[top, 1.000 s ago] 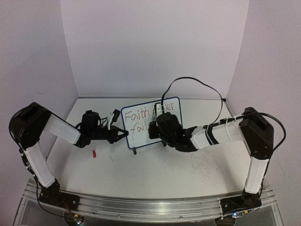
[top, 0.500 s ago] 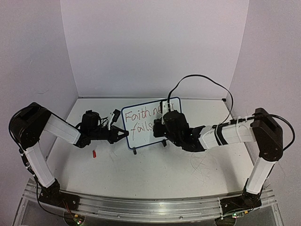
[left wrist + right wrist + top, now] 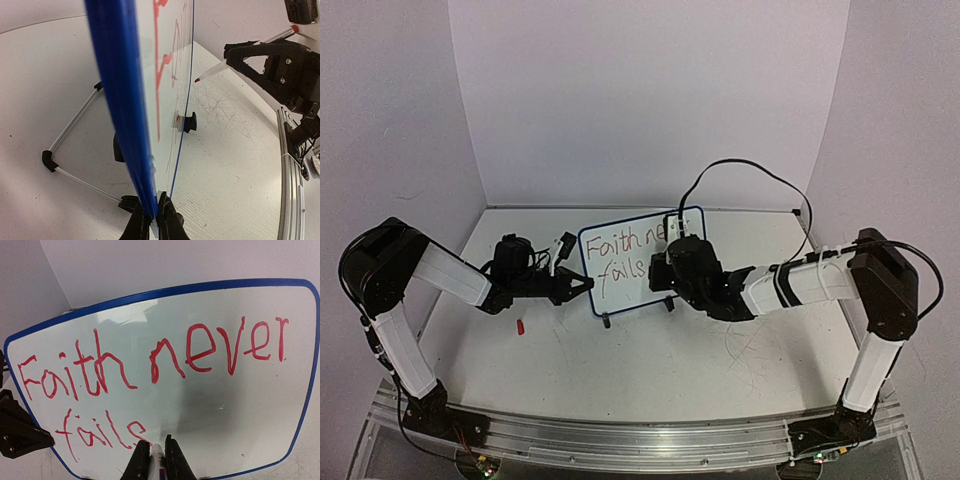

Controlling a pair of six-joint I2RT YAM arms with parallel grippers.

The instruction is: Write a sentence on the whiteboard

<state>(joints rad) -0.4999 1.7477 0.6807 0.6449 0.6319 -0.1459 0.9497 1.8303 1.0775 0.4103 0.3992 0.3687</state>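
So here's what we've got: the whiteboard [image 3: 620,262] stands on its little black feet [image 3: 189,121] toward the back-middle of the table [image 3: 650,375], between the two arms. A thin wire stand [image 3: 70,131] props it from behind. The sentence [image 3: 150,360] is on it in red marker, two lines: "Faith never" across the top and "fails" underneath, over on the left part of the board.

The left gripper [image 3: 152,222] comes in from the left and is pinched tight on the board's blue frame, on the lower part of its left edge. Its fingers are narrow w/ only the frame between them.

The right gripper [image 3: 156,457] is clamped on a marker [image 3: 240,56] that points at the board face. In the right wrist cam the marker sits low on the board, just right of the "s" in "fails". From the left wrist cam the red tip looks just off the surface w/ a tiny gap, but tbh we can't say 100% whether it's touching.

Other stuff we can see — a small red piece [image 3: 520,326] lies on the table left of the board, under the left arm and apart from everything else. There are also faint scribble marks [image 3: 752,350] on the tabletop in front of the board, off to the right
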